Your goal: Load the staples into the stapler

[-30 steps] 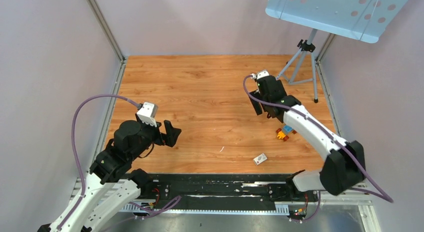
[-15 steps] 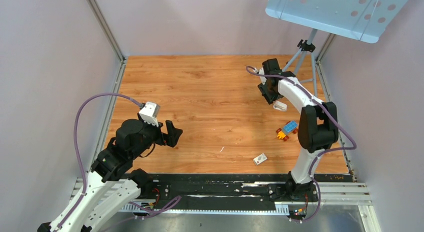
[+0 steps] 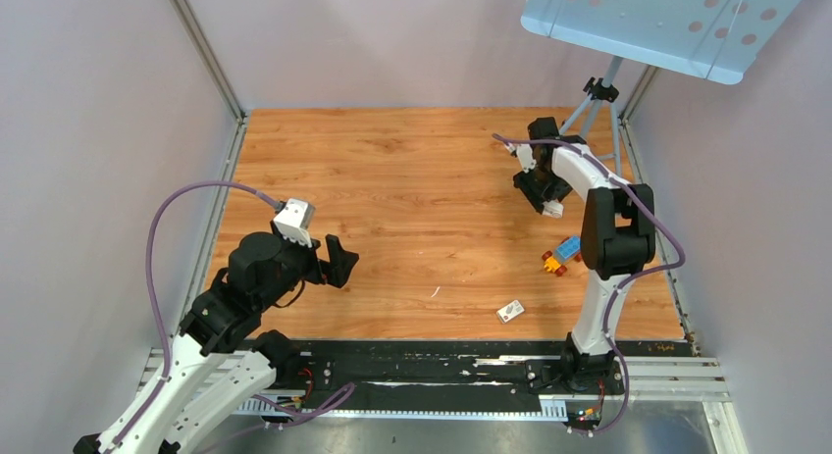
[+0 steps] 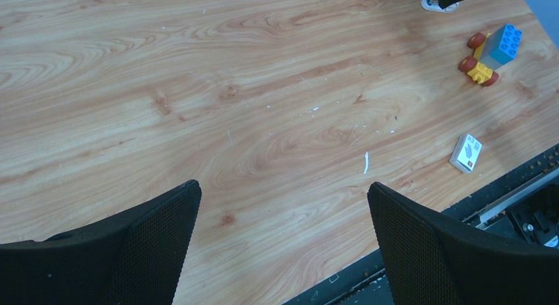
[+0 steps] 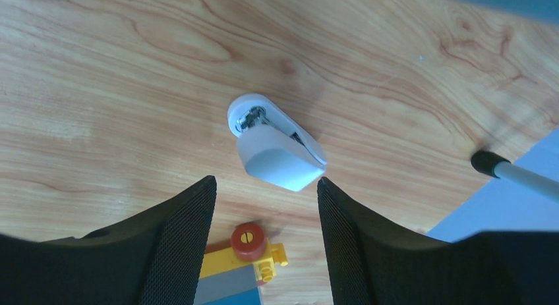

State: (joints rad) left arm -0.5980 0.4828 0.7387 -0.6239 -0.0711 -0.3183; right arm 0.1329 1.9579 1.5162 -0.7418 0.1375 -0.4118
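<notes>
The stapler (image 3: 552,208), small and white with a silver metal inside, lies on the wooden table at the back right. It also shows in the right wrist view (image 5: 277,147) and at the top edge of the left wrist view (image 4: 436,3). My right gripper (image 3: 543,187) hangs over it, pointing down. Its jaws (image 5: 267,186) stand apart with nothing between them, and the stapler lies just past the fingertips. My left gripper (image 3: 338,261) is open wide over bare wood at the front left (image 4: 283,193). The staples are not in view.
A toy car of blue and yellow bricks with red wheels (image 3: 562,254) (image 4: 491,51) (image 5: 237,265) sits just near of the stapler. A small white box with a dark grey mark (image 3: 510,311) (image 4: 466,153) lies near the front edge. A thin white sliver (image 4: 366,163) lies mid-table. A tripod (image 3: 594,130) stands at the back right.
The right arm has folded back and its gripper has swung right and turned down over the stapler, which now shows. Its jaws have narrowed somewhat. The left arm has barely moved.
</notes>
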